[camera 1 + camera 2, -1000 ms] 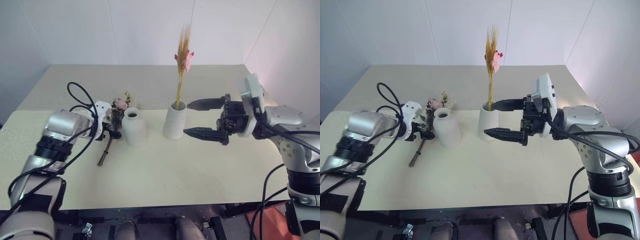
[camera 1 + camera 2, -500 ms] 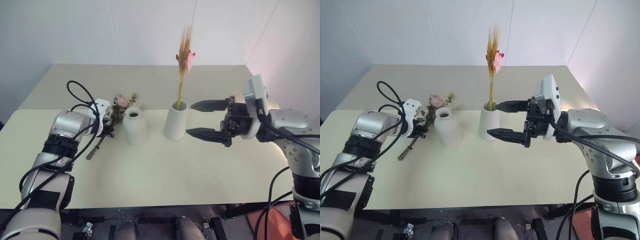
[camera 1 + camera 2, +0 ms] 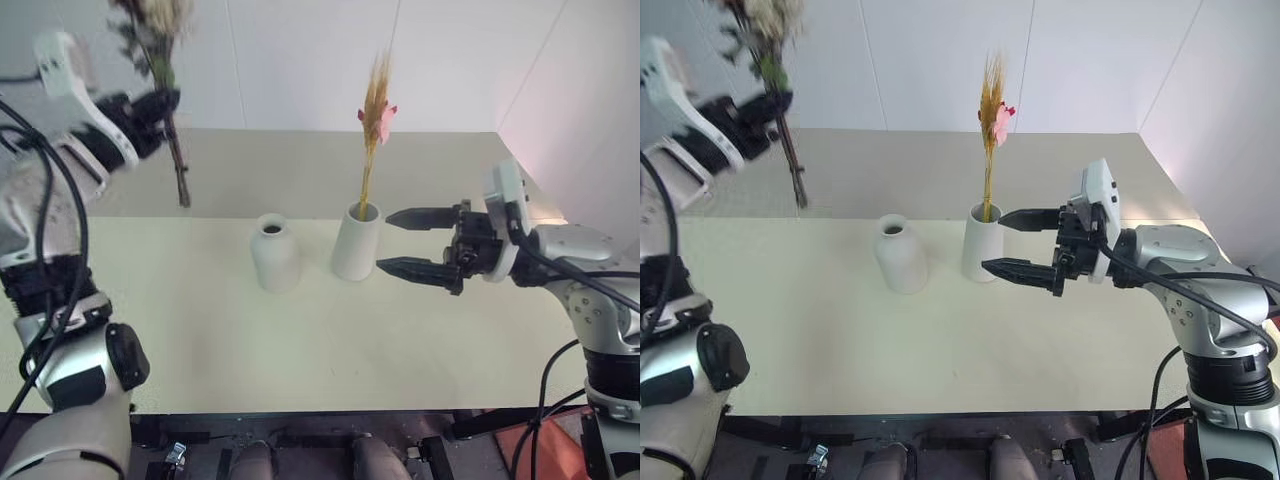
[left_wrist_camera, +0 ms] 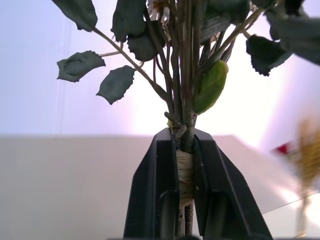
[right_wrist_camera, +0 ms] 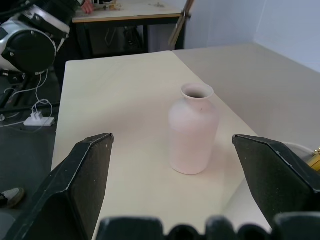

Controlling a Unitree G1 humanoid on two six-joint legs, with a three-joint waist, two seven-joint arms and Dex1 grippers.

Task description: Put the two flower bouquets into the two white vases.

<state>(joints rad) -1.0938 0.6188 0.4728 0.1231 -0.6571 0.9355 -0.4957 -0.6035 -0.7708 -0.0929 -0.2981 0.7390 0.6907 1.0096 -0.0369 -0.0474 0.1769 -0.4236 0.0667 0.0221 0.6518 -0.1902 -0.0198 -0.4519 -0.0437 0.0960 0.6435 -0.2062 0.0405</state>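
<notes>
1. The left gripper (image 4: 183, 165) has gone way up since a second ago. It took the bushy bunch (image 3: 160, 60) up off the table (image 3: 300, 330). Before, that bunch lay flat by the round vase (image 3: 274, 254).
2. Now the left gripper is high up on the left side, above the table and well apart from both vases.
3. Its two fingers (image 4: 155, 195) are squeezed tight on the bushy bunch, on the string tied round the stems.
4. The bunch stands almost straight up. Its green leaves are on top and its brown stems (image 3: 181, 180) hang down below the gripper.
5. The round vase stands in the middle of the table. It has a thin neck, and there is nothing in its hole.
6. Just to its right stands the tall vase (image 3: 354, 241). The two vases are near but do not touch.
7. The slim bunch (image 3: 373, 130) is already in the tall vase. Its yellow stalks stick straight up, with a pink flower near the top.
8. The right gripper (image 3: 405, 243) is just to the right of the tall vase. It points at the vase from the side.
9. Its fingers are spread wide and hold nothing. They do not touch the vase.
</notes>
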